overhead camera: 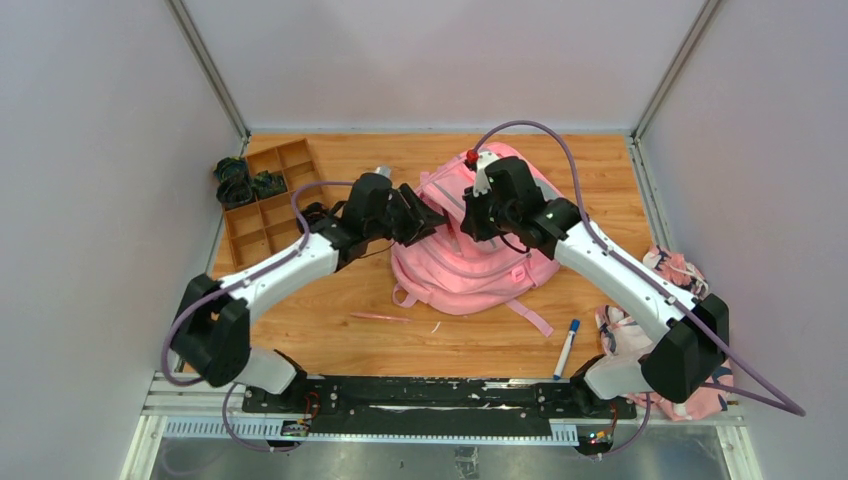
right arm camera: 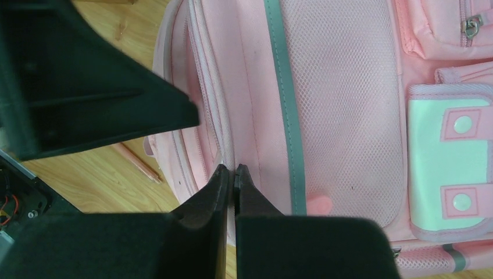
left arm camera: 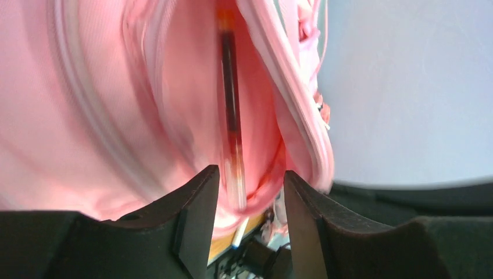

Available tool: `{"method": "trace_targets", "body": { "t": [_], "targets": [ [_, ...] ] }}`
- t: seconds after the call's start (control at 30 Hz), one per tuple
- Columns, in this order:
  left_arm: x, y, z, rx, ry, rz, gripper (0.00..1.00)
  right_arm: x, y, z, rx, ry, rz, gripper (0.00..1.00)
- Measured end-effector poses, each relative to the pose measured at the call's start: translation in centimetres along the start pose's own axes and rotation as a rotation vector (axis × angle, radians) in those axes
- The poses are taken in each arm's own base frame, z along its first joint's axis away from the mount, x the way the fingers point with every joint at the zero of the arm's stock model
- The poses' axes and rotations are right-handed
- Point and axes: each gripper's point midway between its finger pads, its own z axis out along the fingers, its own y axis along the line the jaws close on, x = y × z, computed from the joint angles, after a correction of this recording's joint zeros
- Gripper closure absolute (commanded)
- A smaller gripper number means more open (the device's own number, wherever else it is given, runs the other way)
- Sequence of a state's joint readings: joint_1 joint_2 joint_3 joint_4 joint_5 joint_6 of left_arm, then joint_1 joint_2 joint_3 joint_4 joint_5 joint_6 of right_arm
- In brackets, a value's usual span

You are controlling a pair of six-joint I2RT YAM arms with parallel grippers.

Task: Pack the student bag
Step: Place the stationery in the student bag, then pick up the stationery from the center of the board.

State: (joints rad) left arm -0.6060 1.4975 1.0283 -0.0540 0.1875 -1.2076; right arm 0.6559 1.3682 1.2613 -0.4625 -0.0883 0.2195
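Note:
The pink student bag (overhead camera: 480, 270) lies in the middle of the wooden table. My right gripper (right arm camera: 234, 170) is shut on the zipper edge of the bag's opening (right arm camera: 224, 133) and holds it up; in the top view it is over the bag's upper middle (overhead camera: 472, 226). My left gripper (left arm camera: 250, 174) is open at the mouth of the opening, at the bag's left side (overhead camera: 428, 222). A dark red pen (left arm camera: 231, 104), blurred, stands lengthwise in the opening, its near end between my left fingers with a gap to the right one. The bag's inside is pink fabric (left arm camera: 116, 116).
A brown compartment tray (overhead camera: 262, 205) with dark items stands at the back left. A pink pencil (overhead camera: 380, 318) and a blue-capped white marker (overhead camera: 566, 348) lie in front of the bag. A pink-and-navy floral cloth (overhead camera: 680, 275) lies at the right edge.

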Motion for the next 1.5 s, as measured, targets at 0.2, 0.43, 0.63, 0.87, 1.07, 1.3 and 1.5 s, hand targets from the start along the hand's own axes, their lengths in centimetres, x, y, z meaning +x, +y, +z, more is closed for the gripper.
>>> {"method": "trace_targets", "body": {
  "t": [0.2,0.43,0.63,0.87,1.07,1.3,1.5],
  "targets": [
    [0.7,0.2,-6.0,0.044,-0.055,0.107,0.63,0.1,0.2,0.0,-0.012,0.004,0.002,1.00],
    [1.5,7.2,-11.5,-0.204,-0.108,0.169,0.50,0.1,0.3,0.0,-0.018,0.004,0.002,1.00],
    [4.8,16.0,-14.3,-0.472,-0.054,0.038,0.37,0.3,0.5,0.3,-0.028,0.012,0.001,1.00],
    [7.0,20.3,-14.9,-0.642,-0.021,-0.112,0.12,0.5,0.9,0.6,-0.045,0.020,0.005,1.00],
    [7.0,21.2,-14.1,-0.695,-0.041,-0.184,0.20,0.4,1.0,0.6,-0.048,0.017,0.013,1.00],
    [6.5,21.9,-12.4,-0.795,-0.046,-0.220,0.27,0.7,1.1,0.6,-0.050,0.018,0.015,1.00],
    [6.7,22.1,-9.9,-0.869,0.004,-0.228,0.35,0.5,1.2,0.3,-0.051,0.010,0.014,1.00]
  ]
}}
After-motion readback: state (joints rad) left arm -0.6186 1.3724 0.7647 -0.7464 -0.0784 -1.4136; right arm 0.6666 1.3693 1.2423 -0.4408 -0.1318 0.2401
